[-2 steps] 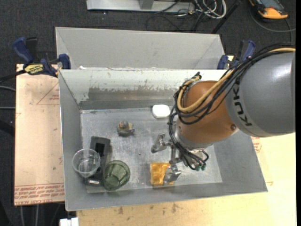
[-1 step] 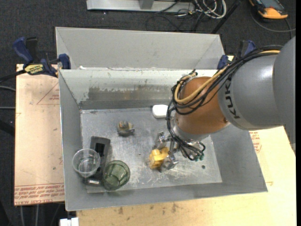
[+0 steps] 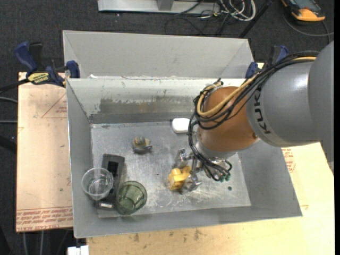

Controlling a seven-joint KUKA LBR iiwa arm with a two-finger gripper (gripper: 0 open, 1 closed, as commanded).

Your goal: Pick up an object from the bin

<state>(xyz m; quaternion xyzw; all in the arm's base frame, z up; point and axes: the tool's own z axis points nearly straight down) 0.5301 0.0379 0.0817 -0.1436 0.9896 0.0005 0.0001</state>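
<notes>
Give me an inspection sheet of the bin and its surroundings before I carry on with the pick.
Surface: grey metal bin, floor scuffed, mostly bare.
Job's things: small yellow object, right of centre, at the gripper.
Clutter: clear cup, green cup and black box clustered front left; small grey-brown piece mid-floor; white object by the back wall.
Grippers: gripper low beside the yellow object; open or shut cannot be told.
Cables: yellow and black cables looped over the wrist; floor cables beyond the bin.
Surroundings: dark carpet; orange-black device.

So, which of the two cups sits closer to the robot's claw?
The green-tinted cup; the clear cup beside it lies farther left, away from the gripper.
</notes>
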